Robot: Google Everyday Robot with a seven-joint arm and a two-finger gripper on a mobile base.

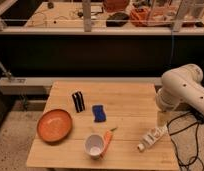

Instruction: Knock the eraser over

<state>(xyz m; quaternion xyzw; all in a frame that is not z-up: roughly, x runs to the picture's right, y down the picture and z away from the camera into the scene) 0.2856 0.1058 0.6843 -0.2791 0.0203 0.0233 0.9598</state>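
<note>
Camera view, the only one:

- Arm (181,89): the white links show, at the table's (130,100) right edge. I can't make out the gripper, at the lower end of those links, well enough to tell whether it is released or clenched.
- Eraser (78,101): black block on the left half of the table, towards the far edge. It looks to be standing on end, not yet toppled, with its long axis roughly vertical and a slight lean in this view.
- Neighbours: blue pad (98,113) just beside it on the arm's side, orange plate (54,125) near-left of it, white cup (94,145) and carrot (108,139) near the front edge, white bottle (152,137) at front right.
- Key relation: the eraser is well apart from the arm, across the table to the left.
- My read: reach leftward over the blue pad and push high on the block, so it tips instead of sliding.
</note>
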